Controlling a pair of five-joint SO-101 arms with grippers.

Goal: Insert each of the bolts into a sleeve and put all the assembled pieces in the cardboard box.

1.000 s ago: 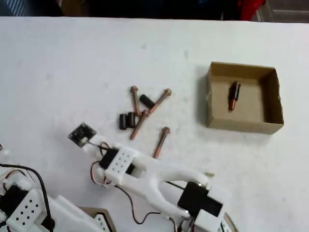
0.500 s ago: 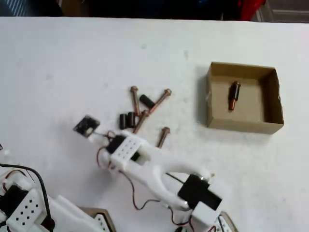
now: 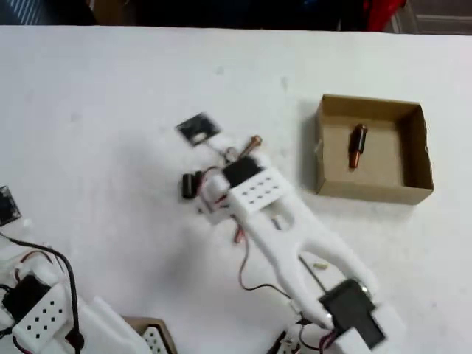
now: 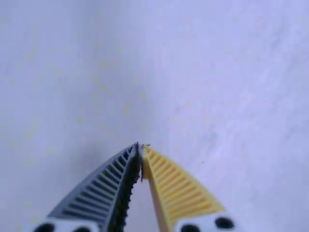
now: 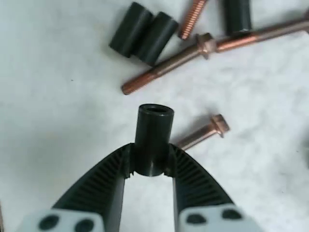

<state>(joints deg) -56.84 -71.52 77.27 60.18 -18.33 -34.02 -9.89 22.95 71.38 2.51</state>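
Observation:
My right gripper is shut on a black sleeve, held upright with its open bore facing up. Under it on the white table lie two black sleeves side by side, a long copper bolt, another long bolt and a third sleeve. In the high view the right arm covers most of this pile; a sleeve and a bolt head stick out. The cardboard box holds one assembled piece. My left gripper is shut over bare table.
The left arm sits at the front left corner. The box stands to the right of the pile, a short gap from the right arm. The table is bare white at the back and left.
The right arm swung from the front left of the pile up and rightwards over it, now covering most bolts and sleeves. The left arm barely shifted.

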